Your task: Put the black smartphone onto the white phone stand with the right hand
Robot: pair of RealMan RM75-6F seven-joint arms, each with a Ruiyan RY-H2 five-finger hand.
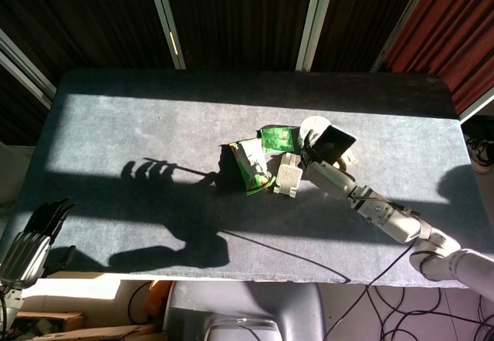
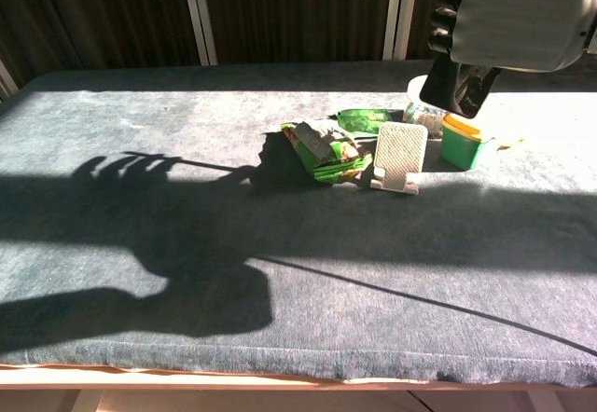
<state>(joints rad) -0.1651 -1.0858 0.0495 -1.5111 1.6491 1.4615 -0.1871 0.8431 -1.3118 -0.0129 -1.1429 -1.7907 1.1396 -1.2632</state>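
The white phone stand stands upright mid-table, its perforated face toward me. My right hand grips the black smartphone, which is lifted and tilted in the air just right of and above the stand. Phone and stand are apart. The right forearm reaches in from the lower right of the head view. My left hand hangs off the table's near left corner, fingers apart, holding nothing; the chest view does not show it.
A green snack bag lies left of the stand, and a flat green packet lies behind it. A white-lidded jar and a green container with an orange lid stand right of the stand, under the raised hand.
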